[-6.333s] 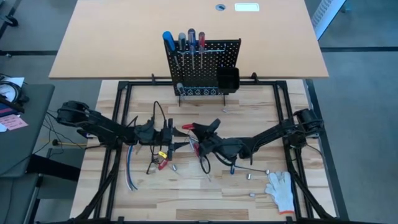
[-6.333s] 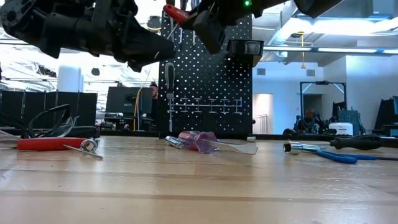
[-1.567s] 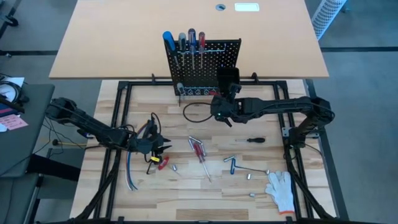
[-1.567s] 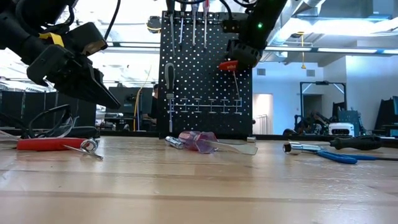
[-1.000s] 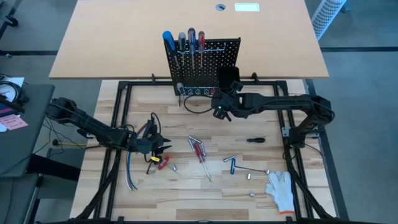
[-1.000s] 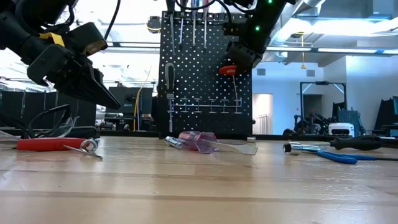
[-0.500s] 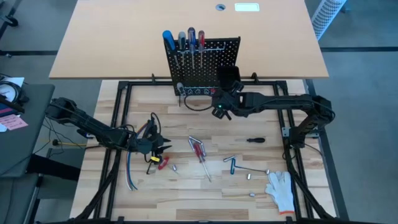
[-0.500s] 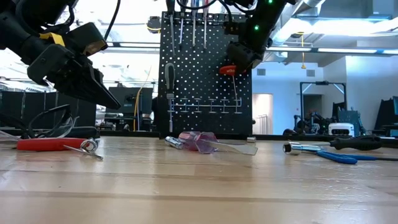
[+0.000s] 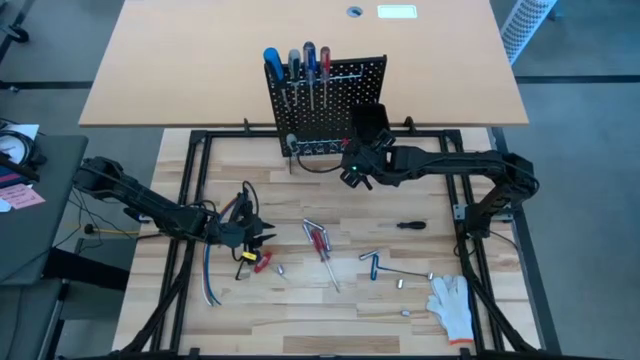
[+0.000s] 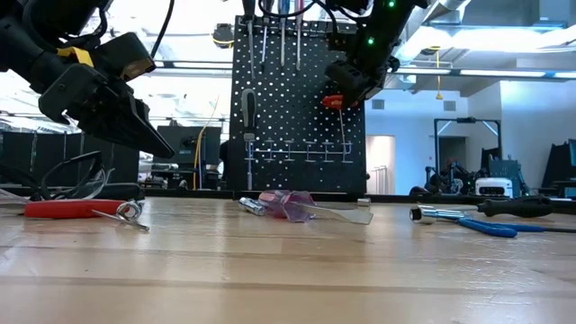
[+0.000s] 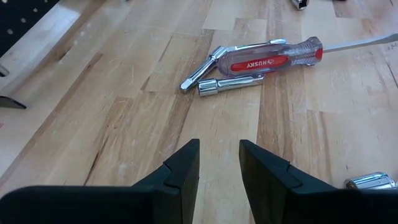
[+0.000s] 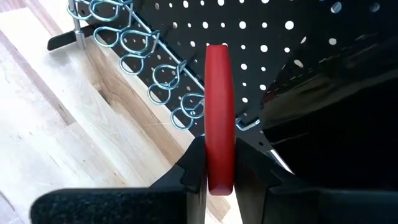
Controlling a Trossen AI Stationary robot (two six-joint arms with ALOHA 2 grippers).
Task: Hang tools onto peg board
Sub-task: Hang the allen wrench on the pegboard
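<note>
The black peg board (image 9: pixel 325 105) stands upright at the table's far edge, with blue, grey and red screwdrivers (image 9: pixel 297 62) hanging from its top row and a black bin (image 9: pixel 368 125) on its right side. My right gripper (image 9: pixel 352 170) is right in front of the board, shut on a small red-handled tool (image 10: pixel 333 101). A row of wire ring hooks (image 12: pixel 155 74) runs along the board's lower part. My left gripper (image 9: pixel 262 237) hovers open and empty over the table's left half (image 11: pixel 219 168). My right gripper pinches the red handle (image 12: pixel 217 143) between its two fingers, which lie across it. The fingers come slanting from the near right toward the board. The thin shaft (image 10: pixel 343 130) hangs below the handle, clear of the table, in front of the board. I cannot tell whether it touches a hook.
Loose tools lie on the table: a clear red-cored screwdriver (image 11: pixel 273 57) with a socket bit, a black screwdriver (image 9: pixel 410 225), a blue key (image 9: pixel 372 265), a red-handled key (image 10: pixel 67 208). Coloured cables (image 9: pixel 245 200) lie by my left gripper. A white glove (image 9: pixel 452 305) lies near right.
My right gripper has gone a little toward the table's far edge, closer to the peg board, still shut on the red-handled tool, whose shaft keeps hanging down.
</note>
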